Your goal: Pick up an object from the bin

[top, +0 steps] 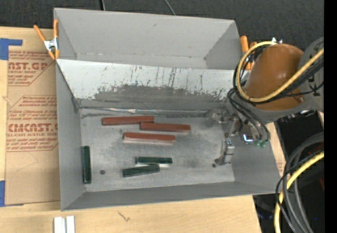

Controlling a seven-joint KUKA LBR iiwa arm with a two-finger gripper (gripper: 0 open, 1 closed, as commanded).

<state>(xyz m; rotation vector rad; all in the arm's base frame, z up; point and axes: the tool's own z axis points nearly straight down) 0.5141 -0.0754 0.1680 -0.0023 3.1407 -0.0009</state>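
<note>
My gripper (223,158) hangs low over the right side of the bin floor, its thin metal fingers pointing down at bare floor, with nothing seen between them. The nearest loose things lie to its left: a reddish-brown bar (164,127), a second reddish-brown bar with a pale edge (149,137) just below it, and two short dark green bars (153,161) (140,171) near the front.
A third reddish-brown bar (128,120) lies further left near the back wall. One dark green bar (86,164) stands lengthwise along the left wall. The arm with its orange cover and yellow cables leans over the bin's right rim.
</note>
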